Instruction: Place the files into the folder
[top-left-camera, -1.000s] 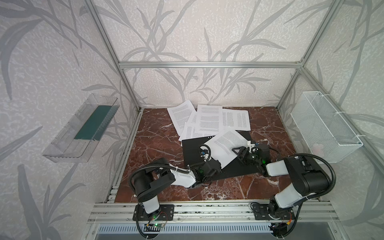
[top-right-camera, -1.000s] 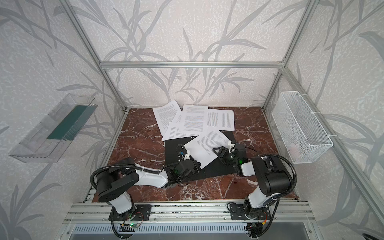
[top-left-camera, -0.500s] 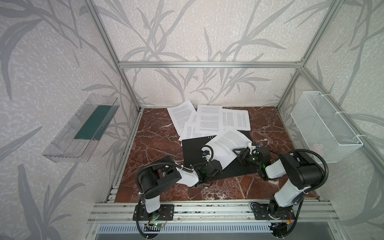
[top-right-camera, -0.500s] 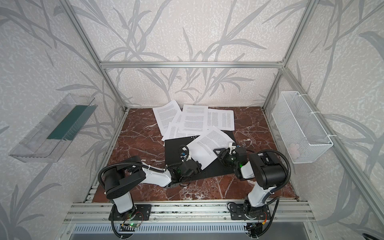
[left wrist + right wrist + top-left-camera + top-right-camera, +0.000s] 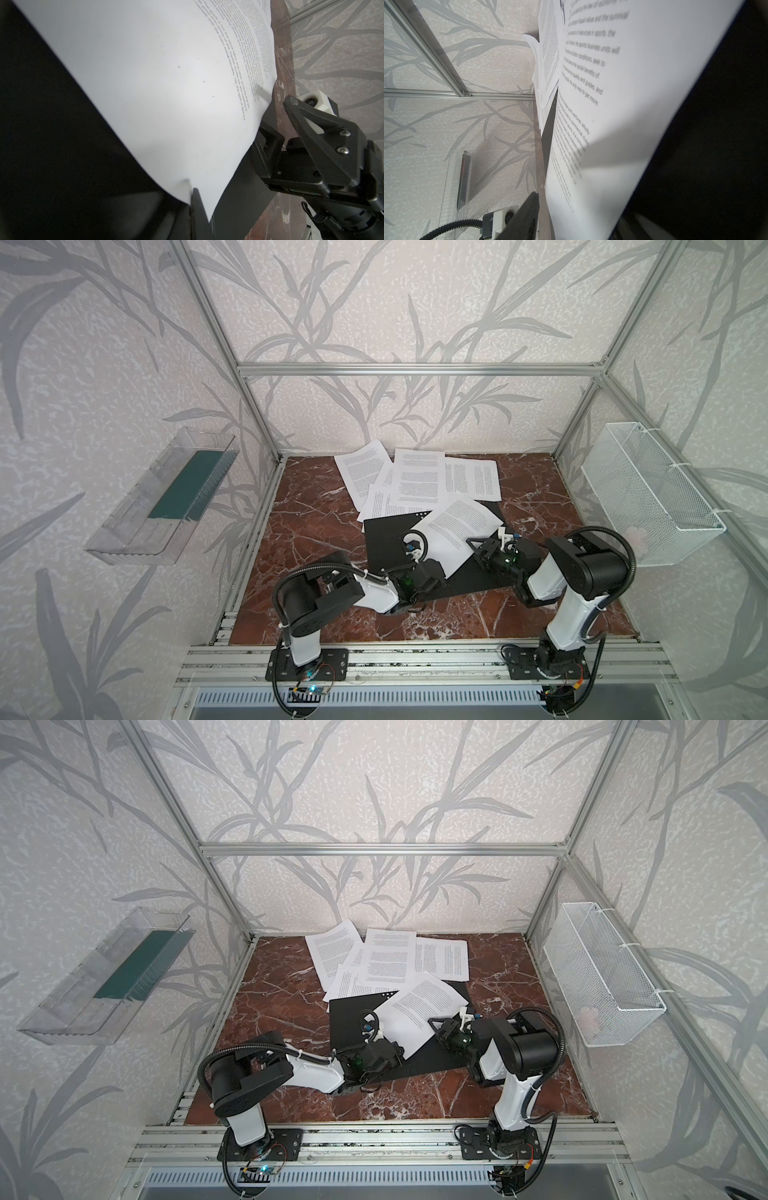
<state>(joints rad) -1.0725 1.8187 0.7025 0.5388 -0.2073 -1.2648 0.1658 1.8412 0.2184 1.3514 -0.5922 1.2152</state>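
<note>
Folder: one, lying open and flat on the table, mid-front, between the two arms. I see only its matte black inside. A short row of small pale dots sits near its far edge. Its far edge lies over the near edge of the pile. Both top views agree on this.

Top sheet: one, white, printed with dense small black text. It lies slantwise across the folder's right half. Its far corner overlaps the pile, and its near part bows up off the black.

Pile, at the back of the table, fanned and overlapping: I can separate four sheets. A sliver between two of them may be a fifth; I cannot tell. That makes five sheets for certain, counting the top sheet.

Left gripper: clenched on the top sheet's near corner. The paper's tip is pinched at the finger.

Right gripper: released, jaws standing apart at the top sheet's right edge. One finger is partly hidden behind the paper and the other is clear of it. I see no pinch.

Also in the cell: one clear tray with a green base on the left wall, and one white mesh basket on the right wall.
</note>
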